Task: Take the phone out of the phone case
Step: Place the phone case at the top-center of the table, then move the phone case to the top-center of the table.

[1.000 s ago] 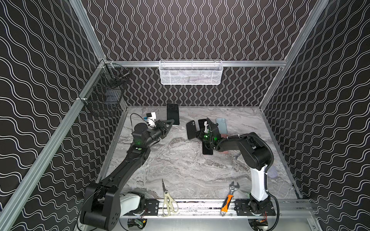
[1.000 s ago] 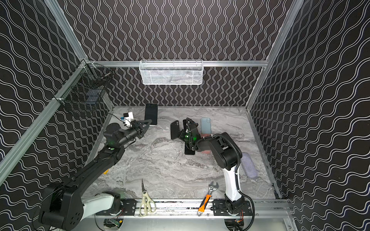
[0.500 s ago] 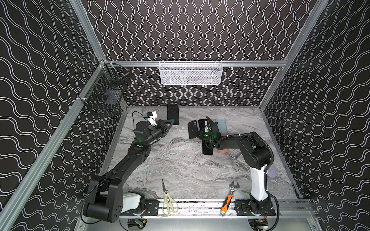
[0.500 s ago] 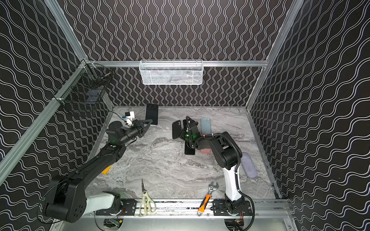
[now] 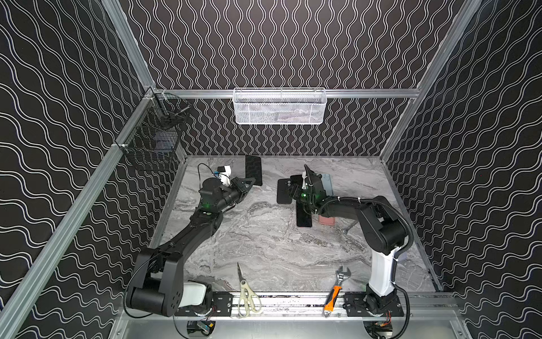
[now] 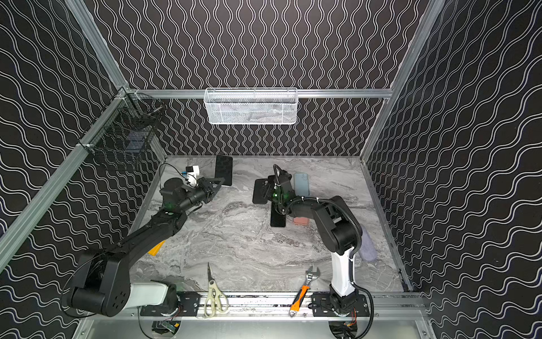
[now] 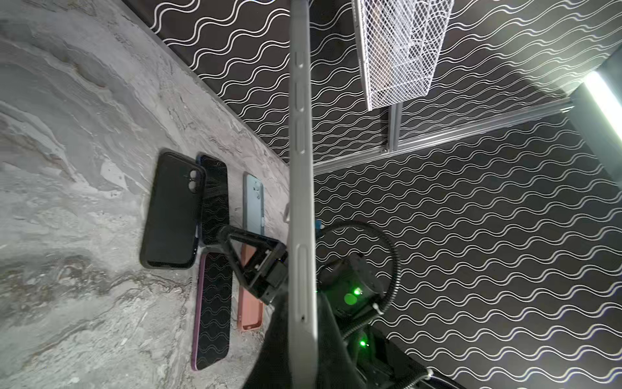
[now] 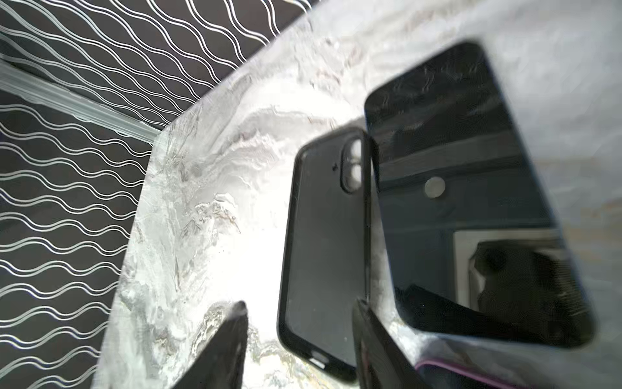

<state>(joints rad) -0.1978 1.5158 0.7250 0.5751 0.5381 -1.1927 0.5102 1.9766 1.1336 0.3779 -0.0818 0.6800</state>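
Black case (image 8: 323, 252) behind R jaws (blurred), L jaws' phone (image 7: 301, 168) edge-on

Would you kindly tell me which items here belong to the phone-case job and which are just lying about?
Job: black case, empty; dark phone beside it; right gripper, open; left gripper, shut on a second phone.
Lying about: scissors; wrench; white basket; pink case.
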